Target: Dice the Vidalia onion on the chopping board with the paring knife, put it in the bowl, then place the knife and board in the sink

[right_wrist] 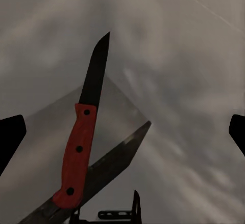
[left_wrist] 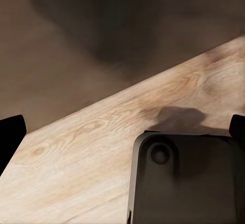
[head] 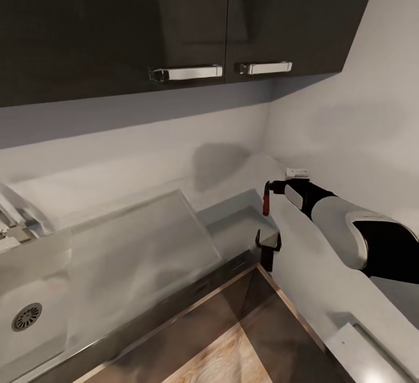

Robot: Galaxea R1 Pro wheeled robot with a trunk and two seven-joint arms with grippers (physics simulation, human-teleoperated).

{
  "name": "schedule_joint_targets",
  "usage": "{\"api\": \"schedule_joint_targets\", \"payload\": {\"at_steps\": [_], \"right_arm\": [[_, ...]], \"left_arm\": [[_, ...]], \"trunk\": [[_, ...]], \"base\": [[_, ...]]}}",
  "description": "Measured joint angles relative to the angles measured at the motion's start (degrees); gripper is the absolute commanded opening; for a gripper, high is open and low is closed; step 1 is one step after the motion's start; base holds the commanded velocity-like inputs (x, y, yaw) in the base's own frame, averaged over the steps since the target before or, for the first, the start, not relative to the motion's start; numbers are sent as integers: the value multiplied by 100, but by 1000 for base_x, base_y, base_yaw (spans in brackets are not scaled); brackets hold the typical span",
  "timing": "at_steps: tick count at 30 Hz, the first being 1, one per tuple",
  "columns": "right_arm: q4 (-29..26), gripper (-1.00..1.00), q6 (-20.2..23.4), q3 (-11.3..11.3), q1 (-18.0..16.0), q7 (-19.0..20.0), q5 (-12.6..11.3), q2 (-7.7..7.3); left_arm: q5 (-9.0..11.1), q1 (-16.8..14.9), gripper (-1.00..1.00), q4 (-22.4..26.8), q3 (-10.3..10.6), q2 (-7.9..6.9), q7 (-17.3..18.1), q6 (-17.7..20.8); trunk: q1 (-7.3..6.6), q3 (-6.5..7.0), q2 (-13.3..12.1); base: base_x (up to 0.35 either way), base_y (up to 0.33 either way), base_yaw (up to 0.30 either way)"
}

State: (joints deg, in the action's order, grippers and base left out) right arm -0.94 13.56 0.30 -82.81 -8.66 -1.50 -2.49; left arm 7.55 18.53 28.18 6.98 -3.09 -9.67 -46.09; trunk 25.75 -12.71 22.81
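Head view has my right arm stretched over the tabletop corner beside the sink. Right gripper fingers are spread wide; the paring knife is below them. Left gripper is spread too.

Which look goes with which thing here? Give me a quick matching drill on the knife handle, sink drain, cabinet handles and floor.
Things:
1. paring knife handle
2. sink drain
3. cabinet handles
4. floor

Looks:
A. pale wood grain
B. red
C. shiny silver bars
D. dark and round

Pairs: 1-B, 2-D, 3-C, 4-A
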Motion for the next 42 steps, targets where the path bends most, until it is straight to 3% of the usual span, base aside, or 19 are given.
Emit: {"api": "schedule_joint_targets", "payload": {"at_steps": [42], "right_arm": [[4, 100, -179, 0, 81, 2, -3, 157]], "left_arm": [[-10, 0, 100, -4, 0, -1, -1, -6]], "trunk": [[0, -314, 0]], "base": [[11, 6, 0]]}}
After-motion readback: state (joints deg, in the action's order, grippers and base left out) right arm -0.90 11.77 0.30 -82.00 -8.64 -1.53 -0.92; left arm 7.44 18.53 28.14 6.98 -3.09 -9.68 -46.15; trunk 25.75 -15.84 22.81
